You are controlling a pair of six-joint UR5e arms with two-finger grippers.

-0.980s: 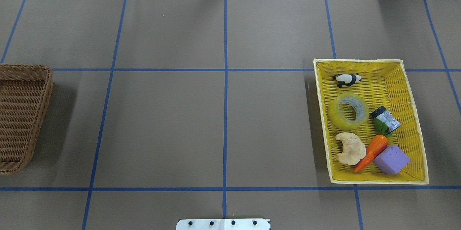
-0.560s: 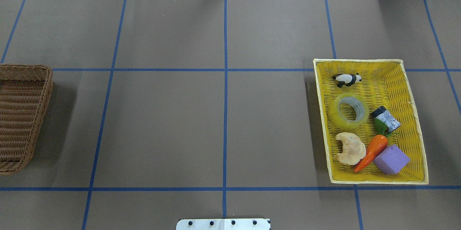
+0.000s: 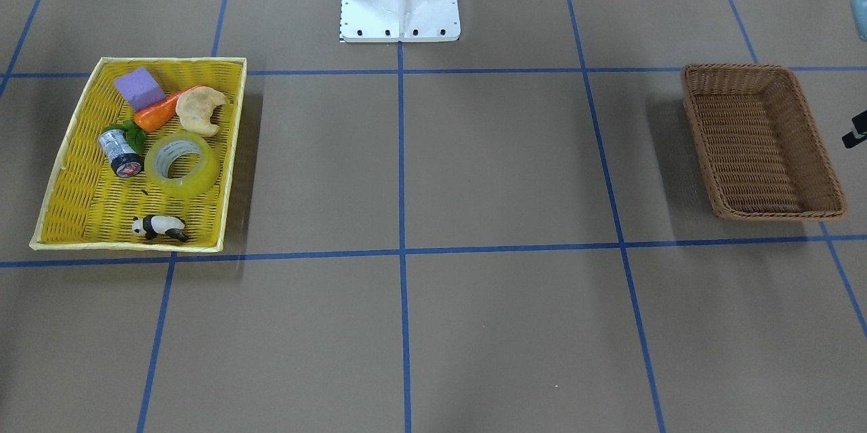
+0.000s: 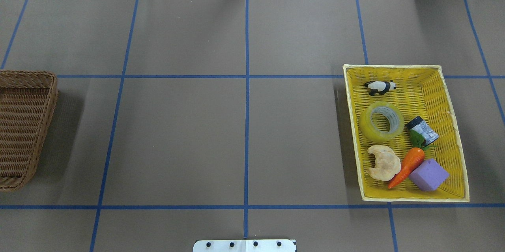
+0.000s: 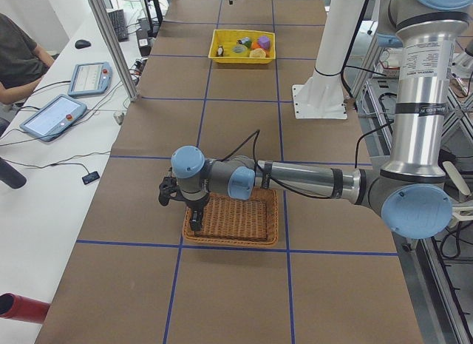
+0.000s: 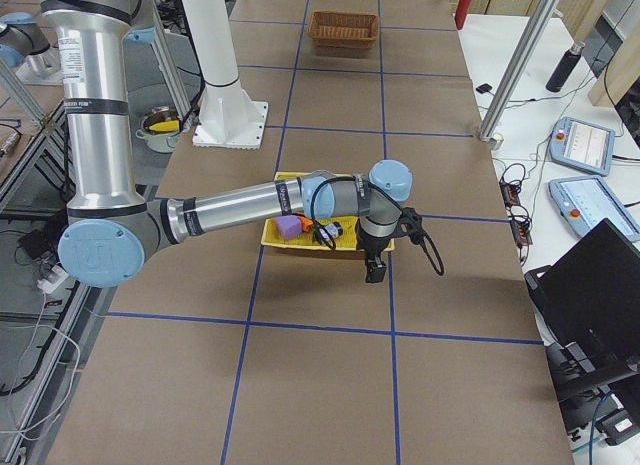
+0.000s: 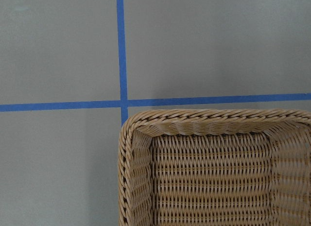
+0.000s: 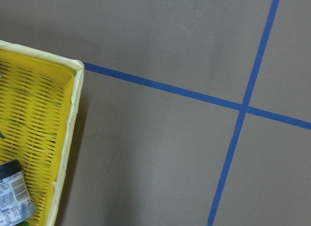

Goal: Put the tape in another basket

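**Scene before the pick.** The tape [image 4: 381, 122] lies flat with its hole upward, so its axis is vertical. It sits inside the yellow tray [image 4: 390, 66] on the robot's right, close to the tray wall that faces the table's centre.

The right gripper [image 6: 375, 270] is seen only from the side, hung near the tray's outer rim. Whether its fingers are spread or pressed together cannot be told. From there the tape is judged to lie inward across the tray, with the silver can [image 4: 423, 130] in between.

The tape is flanked by a panda figure [image 4: 380, 86] on the far side and a pastry [image 4: 383, 162] on the near side. A carrot [image 4: 406, 166] and a purple block [image 4: 429, 174] lie further off.

The left gripper [image 5: 196, 226], its state likewise not discernible, is held over the edge of the basket [image 3: 762, 70], well apart from the tape. The right arm is therefore taken as the nearer.
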